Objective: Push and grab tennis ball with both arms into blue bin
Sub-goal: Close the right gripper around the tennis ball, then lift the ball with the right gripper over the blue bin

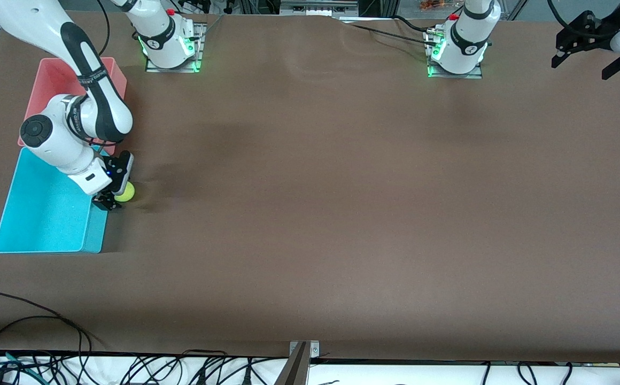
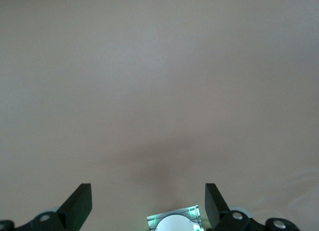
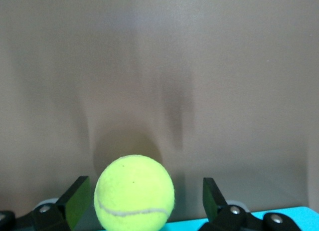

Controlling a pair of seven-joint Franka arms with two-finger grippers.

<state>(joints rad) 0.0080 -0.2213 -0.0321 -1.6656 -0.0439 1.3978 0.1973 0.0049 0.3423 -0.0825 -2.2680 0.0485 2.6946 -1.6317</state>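
Note:
The tennis ball [image 1: 126, 192] lies on the brown table just outside the blue bin [image 1: 43, 214], by the bin wall that faces the left arm's end. My right gripper [image 1: 115, 195] is down at the ball and open, a finger on each side. In the right wrist view the tennis ball [image 3: 134, 193] sits close to one finger [image 3: 77, 191], with a gap to the other, and the blue bin's rim [image 3: 284, 213] shows beside it. My left gripper [image 1: 582, 64] waits open, high over the table's edge near its own base. Nothing is between the left gripper's [image 2: 148, 191] fingers.
A pink bin [image 1: 56, 80] stands against the blue bin, farther from the front camera, partly covered by the right arm. Black cables [image 1: 32, 321] trail over the table's front edge. The left arm's base [image 2: 174, 223] shows in the left wrist view.

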